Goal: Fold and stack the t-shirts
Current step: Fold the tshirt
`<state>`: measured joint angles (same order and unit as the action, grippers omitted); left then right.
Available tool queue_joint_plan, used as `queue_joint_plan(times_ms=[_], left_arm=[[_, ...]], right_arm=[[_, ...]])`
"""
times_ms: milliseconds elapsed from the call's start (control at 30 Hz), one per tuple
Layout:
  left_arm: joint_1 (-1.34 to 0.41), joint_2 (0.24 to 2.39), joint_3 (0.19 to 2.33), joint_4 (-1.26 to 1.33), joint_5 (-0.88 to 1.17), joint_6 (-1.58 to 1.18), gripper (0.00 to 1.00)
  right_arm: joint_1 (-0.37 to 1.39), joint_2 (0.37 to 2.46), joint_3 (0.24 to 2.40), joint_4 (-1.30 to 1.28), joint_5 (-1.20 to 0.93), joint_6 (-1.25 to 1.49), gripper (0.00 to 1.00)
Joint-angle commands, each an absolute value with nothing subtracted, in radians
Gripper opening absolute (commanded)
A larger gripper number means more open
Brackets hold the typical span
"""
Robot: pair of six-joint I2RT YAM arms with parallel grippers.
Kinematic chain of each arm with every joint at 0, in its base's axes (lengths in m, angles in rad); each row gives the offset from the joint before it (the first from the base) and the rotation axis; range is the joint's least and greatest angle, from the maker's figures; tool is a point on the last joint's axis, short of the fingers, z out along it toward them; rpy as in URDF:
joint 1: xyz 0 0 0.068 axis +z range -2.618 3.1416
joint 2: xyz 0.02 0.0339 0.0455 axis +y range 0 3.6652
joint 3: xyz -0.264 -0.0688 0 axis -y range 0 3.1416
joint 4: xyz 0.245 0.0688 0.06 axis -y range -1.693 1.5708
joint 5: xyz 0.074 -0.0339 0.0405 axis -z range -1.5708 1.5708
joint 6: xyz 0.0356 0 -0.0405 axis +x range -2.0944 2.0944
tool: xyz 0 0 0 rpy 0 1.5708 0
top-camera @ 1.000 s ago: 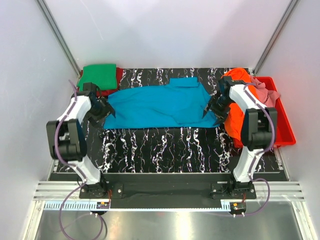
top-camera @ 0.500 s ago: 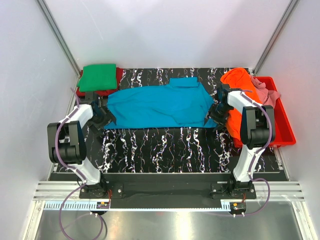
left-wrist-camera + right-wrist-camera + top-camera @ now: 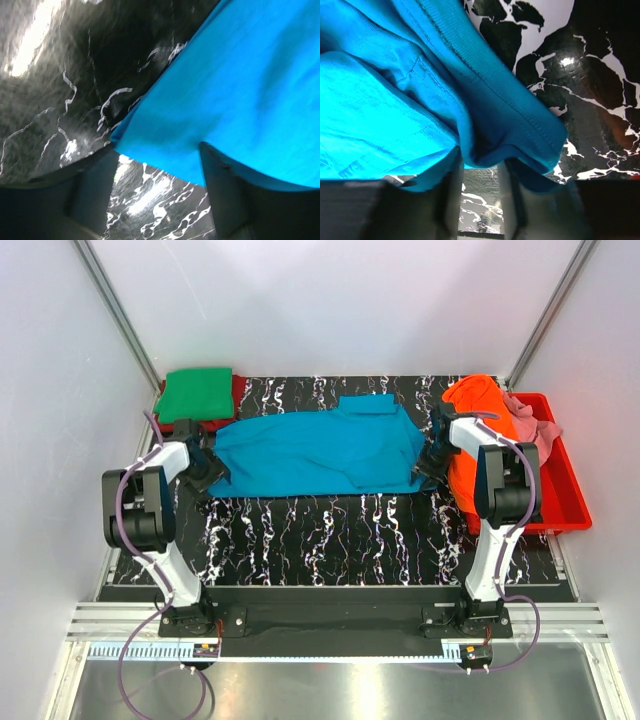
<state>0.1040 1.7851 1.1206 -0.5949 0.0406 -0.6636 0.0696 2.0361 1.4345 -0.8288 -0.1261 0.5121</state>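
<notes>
The teal t-shirt lies spread across the middle of the black marbled table. My left gripper is low at its near-left corner. In the left wrist view my left gripper is open, with the shirt's corner edge lying across the gap at the tips. My right gripper is at the shirt's near-right corner. In the right wrist view my right gripper has its jaws close together, with the bunched hem draped over and between the tips.
A folded green shirt lies on a red one at the back left. An orange shirt and a pink one hang over the red bin at the right. White walls close in on both sides.
Both grippers have dropped and moved in to the teal shirt's near corners. The right corner of the shirt is bunched slightly inward. The rest of the shirt lies as before.
</notes>
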Motion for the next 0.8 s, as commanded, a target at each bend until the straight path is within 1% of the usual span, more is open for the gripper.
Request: queue_joint_plan(times_ms=[0,33,67,100,133,167,200,233,300,333,400,467,500,567,600,633,667,700,733,767], left_arm=[[0.106,1.853,1.134,-0.525,0.02,-0.667,0.63],[0.107,1.858,1.132,-0.517,0.023,-0.667,0.45],[0.107,1.862,1.132,-0.511,0.032,-0.67,0.37],[0.107,1.864,1.135,-0.509,0.038,-0.67,0.27],[0.107,1.861,1.138,-0.509,0.046,-0.672,0.18],[0.107,1.856,1.143,-0.509,0.061,-0.672,0.06],[0.107,1.836,1.158,-0.511,0.067,-0.673,0.02],[0.106,1.823,1.173,-0.523,0.072,-0.675,0.0],[0.106,1.786,1.242,-0.549,0.078,-0.681,0.0],[0.107,1.775,1.276,-0.592,0.077,-0.683,0.0],[0.115,1.749,1.386,-0.647,0.075,-0.684,0.0],[0.127,1.671,1.431,-0.705,0.06,-0.69,0.0],[0.147,1.637,1.44,-0.716,0.058,-0.693,0.0],[0.184,1.524,1.419,-0.745,0.045,-0.689,0.0],[0.196,1.488,1.366,-0.752,0.041,-0.686,0.0],[0.205,1.448,1.327,-0.756,0.044,-0.683,0.0],[0.219,1.381,1.283,-0.755,0.048,-0.675,0.0],[0.224,1.347,1.191,-0.755,0.048,-0.67,0.0],[0.227,1.316,1.14,-0.755,0.045,-0.666,0.0],[0.232,1.26,1.09,-0.755,0.038,-0.664,0.0]], right_arm=[[0.034,2.105,1.419,-0.795,-0.005,0.565,0.36],[0.032,2.103,1.411,-0.795,-0.006,0.561,0.32],[0.031,2.102,1.408,-0.795,-0.006,0.561,0.28],[0.032,2.094,1.407,-0.796,-0.012,0.558,0.2],[0.031,2.088,1.405,-0.798,-0.018,0.558,0.17],[0.032,2.083,1.408,-0.804,-0.034,0.558,0.15],[0.032,2.073,1.417,-0.811,-0.049,0.557,0.09],[0.032,2.069,1.449,-0.821,-0.067,0.552,0.07],[0.032,2.062,1.508,-0.868,-0.142,0.54,0.0],[0.034,2.059,1.593,-0.893,-0.162,0.537,0.0],[0.038,2.022,1.678,-0.965,-0.181,0.528,0.0],[0.038,1.971,1.779,-1.03,-0.175,0.526,0.0],[0.038,1.907,1.789,-1.048,-0.158,0.529,0.0],[0.038,1.835,1.725,-1.054,-0.144,0.541,0.0],[0.038,1.774,1.677,-1.054,-0.147,0.549,0.0],[0.04,1.749,1.566,-1.046,-0.155,0.548,0.0],[0.038,1.731,1.502,-1.028,-0.182,0.548,0.0],[0.038,1.701,1.433,-1.011,-0.199,0.543,0.0],[0.038,1.691,1.301,-0.991,-0.215,0.545,0.0],[0.038,1.681,1.24,-0.953,-0.245,0.545,0.0]])
